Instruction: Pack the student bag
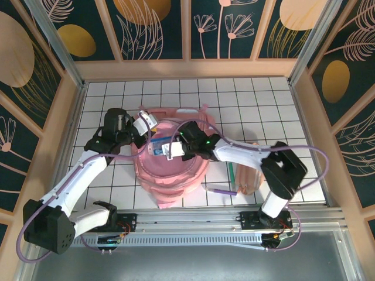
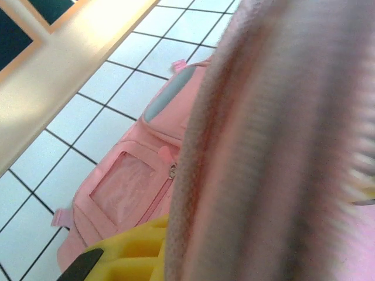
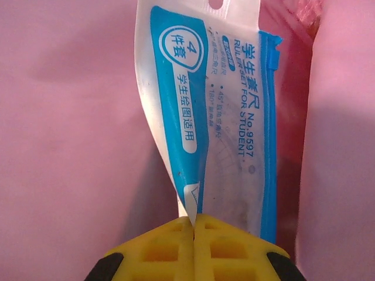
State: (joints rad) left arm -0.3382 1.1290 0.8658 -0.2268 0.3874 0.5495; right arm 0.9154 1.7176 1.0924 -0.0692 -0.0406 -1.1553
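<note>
Just inside bag (image 1: 170, 175): right end effector (image 3: 193, 225), rulers (image 3: 222, 117)

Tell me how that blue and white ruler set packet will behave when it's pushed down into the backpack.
The ruler set packet probably flexes: its film edge curves above the right gripper. The rulers faintly showing inside likely stiffen its middle. Pinched near one edge, it may swivel against the student bag fabric.
</note>
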